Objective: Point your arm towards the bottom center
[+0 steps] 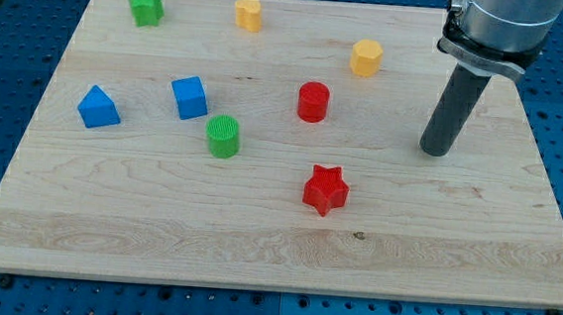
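A: Bench (255, 250): stiff wood, slick; target, its bottom-centre strip, bare.

B: Rod?

A: My tip (437, 151) right of centre, touching no block. No fingers fitted; nothing to take hold of.

B: Blocks?

A: Light, slide easily. Red star (325, 189) nearest my likely path; red cylinder (312, 102) above it, clear.

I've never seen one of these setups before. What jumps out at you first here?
The thick dark rod coming down at the view's upper right, my tip resting on the wooden board well clear of every block. Then the bright blocks scattered across the board: the red star near the middle, closest to the bottom edge, and the blue cube and green cylinder left of it.
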Robot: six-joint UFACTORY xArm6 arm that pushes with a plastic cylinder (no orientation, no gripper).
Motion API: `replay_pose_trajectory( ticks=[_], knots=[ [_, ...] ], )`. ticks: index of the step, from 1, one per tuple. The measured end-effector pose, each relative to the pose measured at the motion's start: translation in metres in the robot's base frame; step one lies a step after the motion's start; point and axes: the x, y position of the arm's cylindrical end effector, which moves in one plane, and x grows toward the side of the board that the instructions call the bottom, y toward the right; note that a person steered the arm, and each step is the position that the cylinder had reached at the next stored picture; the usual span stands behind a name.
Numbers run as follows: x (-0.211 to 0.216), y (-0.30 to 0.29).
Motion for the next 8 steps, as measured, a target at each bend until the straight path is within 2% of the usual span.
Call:
replay_pose_trajectory(
  ticks=[1,4,5,7,8],
  knots=[
    [0.000,0.000],
    [0.035,-0.010],
    [0.058,-0.042],
    [0.110,-0.060],
    [0.132,-0.103]
  ],
)
